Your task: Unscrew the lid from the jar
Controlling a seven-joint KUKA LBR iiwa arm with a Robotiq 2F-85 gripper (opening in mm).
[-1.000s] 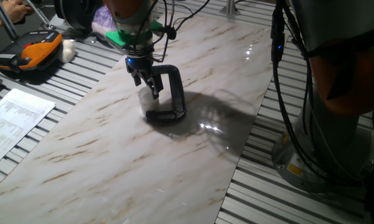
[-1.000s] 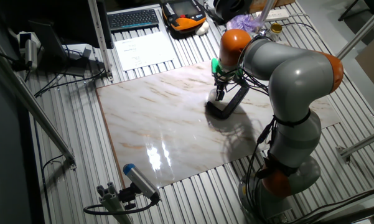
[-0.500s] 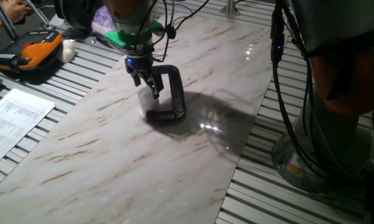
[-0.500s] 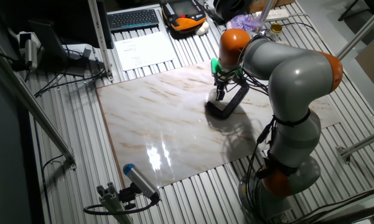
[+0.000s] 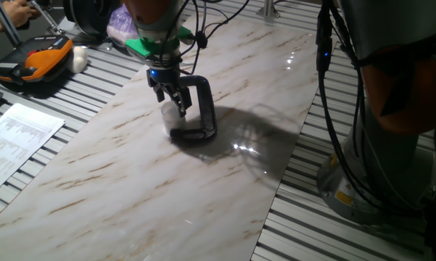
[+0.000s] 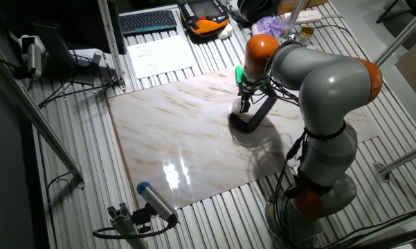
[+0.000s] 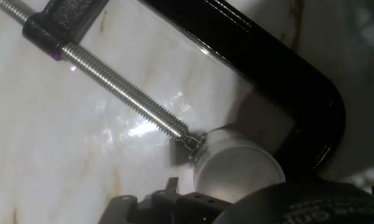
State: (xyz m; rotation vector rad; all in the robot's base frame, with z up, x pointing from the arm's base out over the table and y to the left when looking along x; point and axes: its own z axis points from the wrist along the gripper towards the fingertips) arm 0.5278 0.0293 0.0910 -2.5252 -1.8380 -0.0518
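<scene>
The tiny clear jar [image 5: 168, 120] stands on the marble board, pinched in the black C-clamp [image 5: 202, 109] between the metal screw [image 7: 127, 99] and the clamp's frame. In the hand view its whitish round lid [image 7: 236, 169] sits on top of the jar, right at the screw tip. My gripper [image 5: 170, 101] hangs just above the lid with its fingers apart and holds nothing. It also shows in the other fixed view [image 6: 243, 105], over the clamp [image 6: 252, 117]. The dark hand body hides the lid's lower edge in the hand view.
The marble board [image 5: 130, 181] lies on a slatted metal table. An orange-and-black device [image 5: 33, 61] and a paper sheet [image 5: 14, 141] lie off the board's left. A keyboard [image 6: 149, 21] is at the back. The robot's base [image 6: 318, 194] stands by the board's right edge.
</scene>
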